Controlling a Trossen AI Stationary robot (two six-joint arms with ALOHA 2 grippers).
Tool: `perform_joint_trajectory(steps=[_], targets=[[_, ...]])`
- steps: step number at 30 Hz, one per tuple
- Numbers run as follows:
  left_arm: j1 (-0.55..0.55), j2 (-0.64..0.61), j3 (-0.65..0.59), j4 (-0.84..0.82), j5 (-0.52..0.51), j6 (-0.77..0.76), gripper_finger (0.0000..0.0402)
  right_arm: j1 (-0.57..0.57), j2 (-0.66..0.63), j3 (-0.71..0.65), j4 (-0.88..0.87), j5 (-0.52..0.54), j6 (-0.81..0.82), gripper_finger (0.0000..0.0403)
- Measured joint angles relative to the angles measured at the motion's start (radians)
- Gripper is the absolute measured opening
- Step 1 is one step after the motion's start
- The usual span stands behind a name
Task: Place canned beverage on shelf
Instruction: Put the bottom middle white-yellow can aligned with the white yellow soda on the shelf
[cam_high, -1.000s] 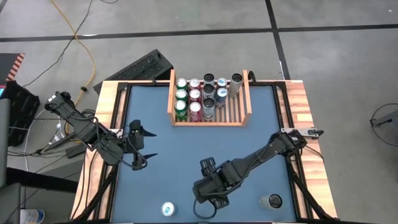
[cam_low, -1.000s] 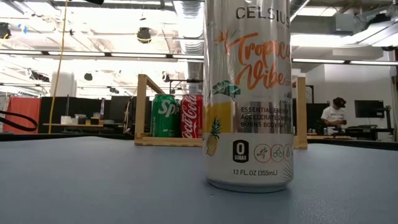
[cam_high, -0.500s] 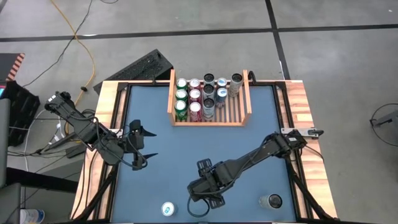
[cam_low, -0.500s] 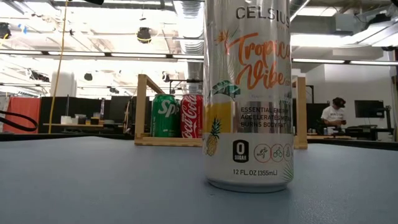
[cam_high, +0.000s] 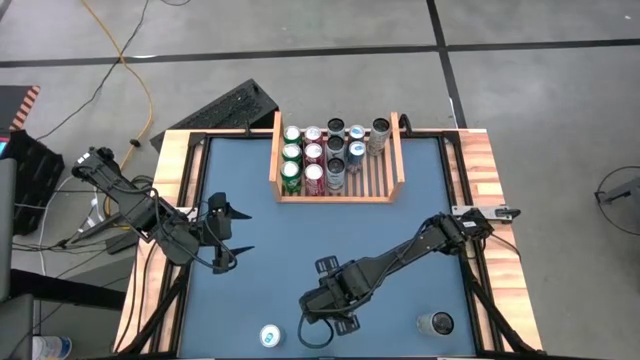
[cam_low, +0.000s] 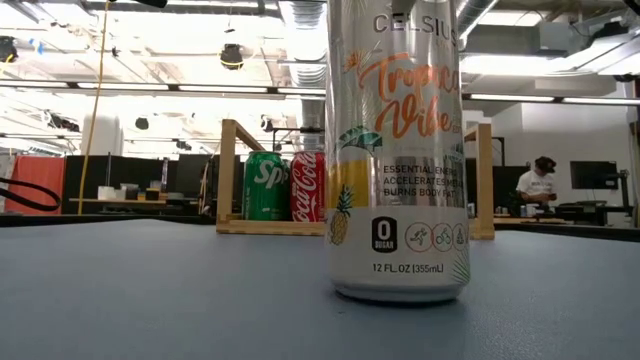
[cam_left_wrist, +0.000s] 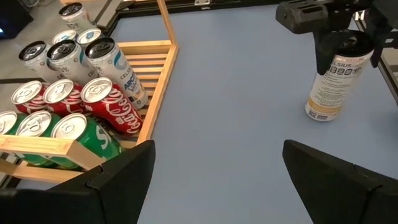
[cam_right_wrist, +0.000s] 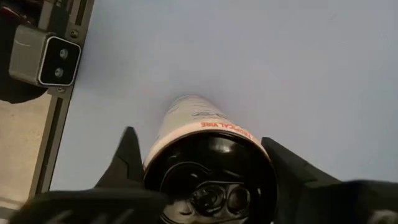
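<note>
The tall silver can (cam_left_wrist: 336, 79) stands upright on the blue table (cam_high: 290, 225), near its front edge and well apart from the shelf (cam_high: 335, 192). The right gripper (cam_left_wrist: 340, 37) sits over the can's top, a finger (cam_right_wrist: 127, 155) down each side, pinching it. The shelf, at the far side, holds rows of green, red and silver cans. The left gripper (cam_high: 228, 235) hovers over the table's left part, fingers spread, holding nothing

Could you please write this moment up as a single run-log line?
right gripper: closing around Celsius can, upright on table | left gripper: open, waiting at table's left | shelf: part filled | can not yet lifted
</note>
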Motion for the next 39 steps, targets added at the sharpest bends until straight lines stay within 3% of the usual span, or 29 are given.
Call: perform_joint_trajectory(steps=[6, 16, 28, 32, 39], targets=[[0.0, 0.0, 0.0, 0.0, 0.0, -0.003, 0.0341, -0.004, 0.0, 0.0, -0.001, 0.01, -0.012, 0.0158], [0.0, 0.0, 0.0, -0.003, 0.0, -0.003, 0.0341, -0.014, -0.035, 0.005, -0.086, 0.13, -0.078, 0.0158], [0.0, 0.0, 0.0, -0.024, -0.001, -0.001, 0.0341, -0.133, -0.278, -0.01, -0.225, 0.196, -0.119, 0.0158], [0.0, 0.0, 0.0, -0.03, -0.003, -0.003, 0.0341, -0.207, -0.406, -0.093, -0.221, 0.198, -0.11, 0.0158], [0.0, 0.0, 0.0, -0.036, -0.005, -0.004, 0.0341, -0.369, -0.658, -0.425, -0.203, 0.216, -0.158, 0.0158]])
